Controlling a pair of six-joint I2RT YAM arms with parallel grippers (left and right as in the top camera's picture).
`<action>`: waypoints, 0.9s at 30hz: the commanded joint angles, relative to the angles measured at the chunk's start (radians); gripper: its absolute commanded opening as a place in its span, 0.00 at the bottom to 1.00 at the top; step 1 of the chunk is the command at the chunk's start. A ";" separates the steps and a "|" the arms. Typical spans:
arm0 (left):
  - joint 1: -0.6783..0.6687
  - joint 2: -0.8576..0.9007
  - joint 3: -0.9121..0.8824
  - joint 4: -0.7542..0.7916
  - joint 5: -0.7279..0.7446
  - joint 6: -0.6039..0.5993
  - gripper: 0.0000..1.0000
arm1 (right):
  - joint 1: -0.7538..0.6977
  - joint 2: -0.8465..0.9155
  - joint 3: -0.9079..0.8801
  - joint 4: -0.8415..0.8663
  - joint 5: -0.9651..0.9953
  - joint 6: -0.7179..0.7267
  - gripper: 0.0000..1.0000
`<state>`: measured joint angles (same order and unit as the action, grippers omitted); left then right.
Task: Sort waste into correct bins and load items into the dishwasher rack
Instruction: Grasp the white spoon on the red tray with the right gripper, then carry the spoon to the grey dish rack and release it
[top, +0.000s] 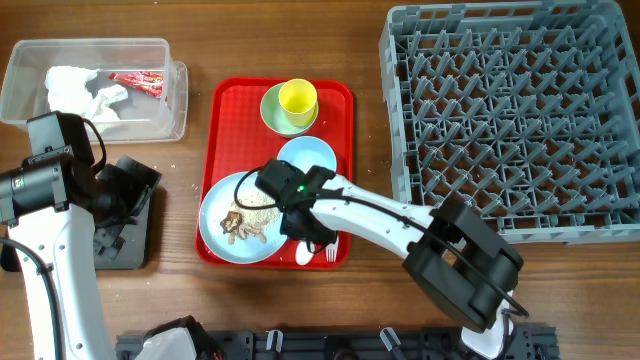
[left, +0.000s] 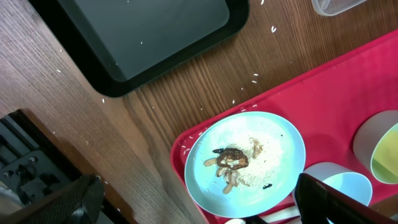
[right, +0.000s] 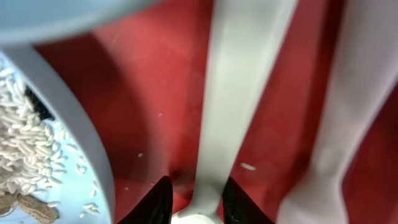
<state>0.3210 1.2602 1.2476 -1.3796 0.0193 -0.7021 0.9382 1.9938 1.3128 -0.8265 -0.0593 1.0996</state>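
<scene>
On the red serving tray (top: 222, 130), my right gripper (top: 312, 240) (right: 196, 184) is low, its fingers straddling the neck of the white spoon (right: 239, 93); a thin gap still shows on one side. The white fork (right: 348, 124) lies just beside it. The light blue plate (top: 215, 235) (left: 283, 155) with rice and brown food scraps (top: 245, 225) (left: 231, 163) sits to the left. My left gripper (top: 135, 185) (left: 199, 199) hovers wide open and empty. A blue bowl (top: 307, 158), a green bowl (top: 270, 110) and a yellow cup (top: 298, 98) stand behind.
The clear tub (top: 25, 60) at the far left holds white napkins (top: 80, 90) and a red wrapper (top: 137, 83). The black tray (top: 125, 245) (left: 155, 31) lies under my left arm. The grey dishwasher rack (top: 510, 110) fills the right. Rice grains dot the wood.
</scene>
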 joint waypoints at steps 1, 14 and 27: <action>0.005 -0.003 -0.004 0.002 -0.017 -0.017 1.00 | 0.003 0.014 -0.029 0.011 0.005 0.028 0.31; 0.005 -0.003 -0.004 0.002 -0.017 -0.017 1.00 | -0.034 -0.035 0.025 -0.094 0.058 -0.001 0.18; 0.005 -0.003 -0.004 0.002 -0.017 -0.017 1.00 | -0.101 -0.421 0.025 -0.113 0.094 -0.136 0.15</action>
<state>0.3210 1.2602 1.2476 -1.3796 0.0193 -0.7021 0.8898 1.6901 1.3132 -0.9386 -0.0143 1.0306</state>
